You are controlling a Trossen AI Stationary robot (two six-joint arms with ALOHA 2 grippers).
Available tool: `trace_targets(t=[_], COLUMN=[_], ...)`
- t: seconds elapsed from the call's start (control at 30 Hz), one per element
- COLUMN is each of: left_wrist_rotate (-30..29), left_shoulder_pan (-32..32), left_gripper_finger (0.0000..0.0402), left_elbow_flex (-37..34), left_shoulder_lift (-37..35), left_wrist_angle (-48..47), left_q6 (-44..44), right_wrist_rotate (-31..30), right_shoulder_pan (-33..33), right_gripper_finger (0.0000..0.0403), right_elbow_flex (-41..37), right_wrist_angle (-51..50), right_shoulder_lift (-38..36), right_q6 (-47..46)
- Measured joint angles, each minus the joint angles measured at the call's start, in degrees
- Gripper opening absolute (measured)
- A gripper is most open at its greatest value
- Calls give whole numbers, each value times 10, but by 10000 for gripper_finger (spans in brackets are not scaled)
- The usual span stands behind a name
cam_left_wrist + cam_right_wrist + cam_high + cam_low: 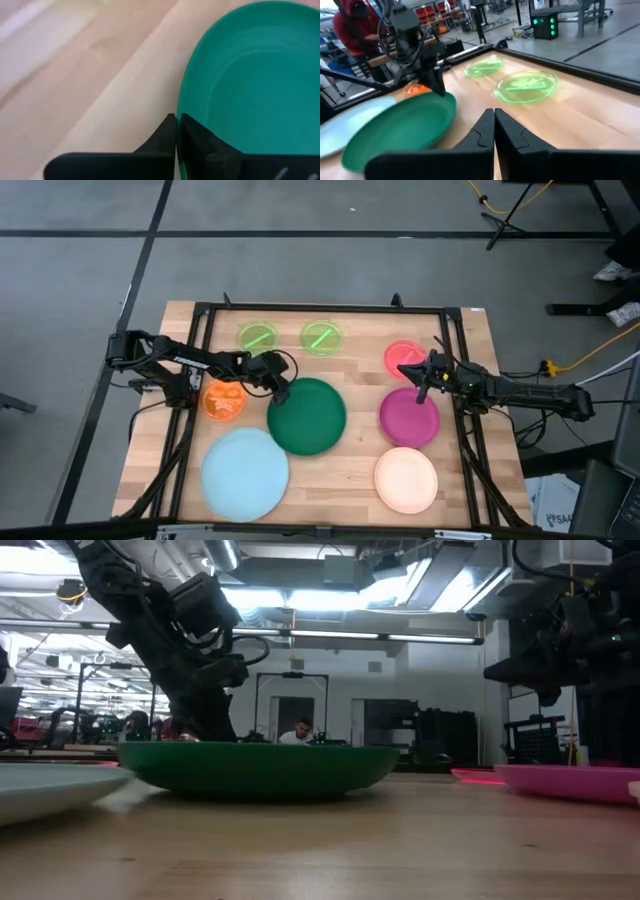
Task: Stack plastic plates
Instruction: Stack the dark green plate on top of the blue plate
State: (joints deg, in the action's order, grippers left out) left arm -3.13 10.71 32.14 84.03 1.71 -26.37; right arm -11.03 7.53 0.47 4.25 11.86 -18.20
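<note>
The dark green plate [310,420] lies mid-table, with my left gripper [281,390] shut on its far-left rim. It also shows in the low view [260,768] and the right wrist view [400,132]. The light blue plate [245,473] lies near left and the orange plate [224,400] beside the left arm. Two neon green plates [257,337] [321,337] lie at the far edge. On the right lie the pink plate [400,358], the magenta plate [410,418] and the cream plate [406,480]. My right gripper [421,388] is shut and empty above the gap between the pink and magenta plates. My left gripper pinches the dark green plate's rim [183,100] on its far-left side, one finger inside the plate and one outside. The fingers come down from above, slanting from the table's left. The plate looks level in the low view; whether it is off the table I cannot tell.
A black frame [330,308] runs round the work area. Bare wood shows between the green and magenta plates and along the near edge between the blue and cream plates. A person sits beyond the table in the right wrist view [355,25].
</note>
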Motion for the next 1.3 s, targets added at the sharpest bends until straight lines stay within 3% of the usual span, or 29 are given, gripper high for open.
trace_targets(t=[0.33, 0.6, 0.77, 1.03, 1.3], left_wrist_rotate=[-7, 69, 105, 96, 23], left_shoulder_pan=[7, -2, -36, -145, -308], left_gripper_finger=[3, 2, 4, 6, 7], left_elbow_flex=[-1, 41, 96, 148, 148], left_shoulder_lift=[0, -22, -57, -122, -145], left_wrist_angle=[84, 59, -72, -297, -421], left_q6=[7, 7, 20, 14, -103], right_wrist_rotate=[1, 25, 56, 57, 67], right_shoulder_pan=[0, 0, 0, 0, 0], right_gripper_finger=[1, 1, 1, 1, 1], right_elbow_flex=[0, 0, 0, 0, 0], right_wrist_angle=[-3, -14, -20, -24, -27], right_shoulder_lift=[0, 0, 0, 0, 0], right_q6=[-12, -31, -31, -29, -22])
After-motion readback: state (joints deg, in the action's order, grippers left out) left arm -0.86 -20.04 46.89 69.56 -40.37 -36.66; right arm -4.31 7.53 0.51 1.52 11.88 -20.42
